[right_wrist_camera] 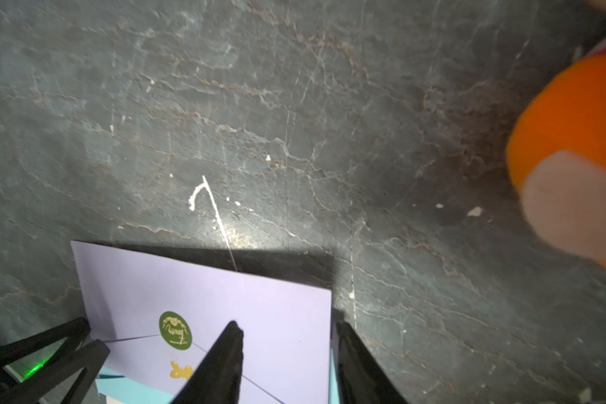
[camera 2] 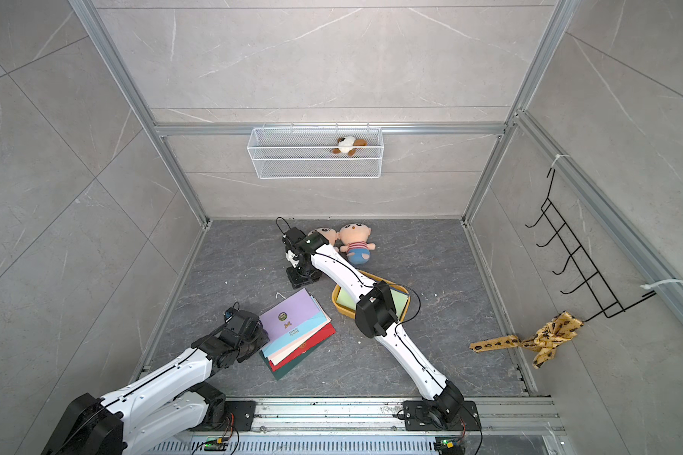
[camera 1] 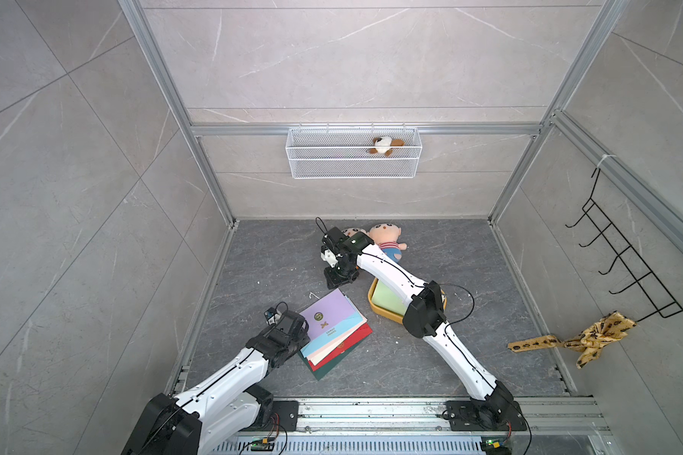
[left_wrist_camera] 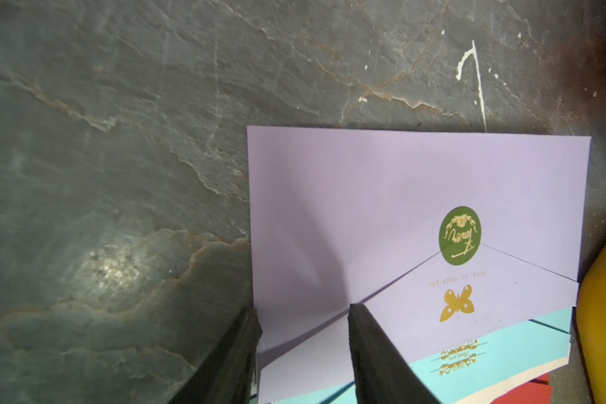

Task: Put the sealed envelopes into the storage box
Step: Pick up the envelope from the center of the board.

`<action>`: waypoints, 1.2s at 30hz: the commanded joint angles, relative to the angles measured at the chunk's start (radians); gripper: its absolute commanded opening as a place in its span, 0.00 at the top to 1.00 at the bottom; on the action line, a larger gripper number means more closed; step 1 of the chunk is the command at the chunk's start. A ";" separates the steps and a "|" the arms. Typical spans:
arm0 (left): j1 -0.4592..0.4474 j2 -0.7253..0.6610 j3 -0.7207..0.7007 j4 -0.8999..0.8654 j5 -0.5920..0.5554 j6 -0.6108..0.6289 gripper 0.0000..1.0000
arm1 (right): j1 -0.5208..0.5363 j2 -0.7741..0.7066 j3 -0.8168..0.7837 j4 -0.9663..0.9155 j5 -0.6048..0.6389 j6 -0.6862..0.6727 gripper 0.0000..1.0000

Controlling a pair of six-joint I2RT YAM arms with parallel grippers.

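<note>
In both top views the sealed envelopes [camera 1: 336, 335] lie fanned in a stack on the floor, a lilac envelope [camera 1: 330, 311] on top. The left gripper [camera 1: 298, 335] is right at the stack's near-left edge. The right gripper [camera 1: 338, 277] hangs just past the stack's far corner, so the left arm looks the nearer one. The storage box [camera 1: 372, 301] sits close beside the stack on its right, partly under the right forearm. It holds a pale green envelope [camera 1: 387, 299]. On the wall far beyond the stack, a wire basket [camera 1: 351, 165] holds a plush toy [camera 1: 385, 145].

From the left wrist, the left gripper [left_wrist_camera: 303, 309] has its jaws parted. They straddle the lilac envelope's [left_wrist_camera: 417, 182] short edge, one finger over the paper and one off it. The envelope's long axis runs away from the fingers toward the box [left_wrist_camera: 602, 314]. I'd say the pinch hasn't closed yet.

From the right wrist, the right gripper [right_wrist_camera: 287, 325] is also spread and holds nothing. The lilac envelope's [right_wrist_camera: 259, 300] far corner shows between its fingers. I can't tell whether it touches the paper.
</note>
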 commanded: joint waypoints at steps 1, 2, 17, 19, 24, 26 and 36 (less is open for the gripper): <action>-0.001 0.001 -0.027 -0.044 -0.005 -0.004 0.52 | -0.007 0.033 0.034 -0.059 -0.024 -0.027 0.53; -0.002 -0.001 -0.030 -0.043 -0.002 -0.005 0.52 | -0.010 0.036 0.037 -0.056 -0.038 -0.026 0.53; -0.001 -0.007 -0.046 -0.034 0.001 -0.007 0.52 | -0.039 0.090 0.009 -0.030 -0.159 -0.031 0.54; -0.002 -0.007 -0.045 -0.034 0.001 -0.008 0.52 | -0.038 0.091 0.003 -0.025 -0.173 -0.035 0.54; -0.002 -0.005 -0.045 -0.035 -0.001 -0.006 0.52 | -0.038 0.070 -0.010 -0.011 -0.230 -0.041 0.56; -0.002 -0.005 -0.045 -0.035 0.000 -0.006 0.52 | -0.038 0.051 -0.018 -0.004 -0.249 -0.045 0.57; -0.002 -0.003 -0.045 -0.034 -0.002 -0.006 0.52 | -0.038 -0.103 -0.097 0.021 -0.349 -0.064 0.64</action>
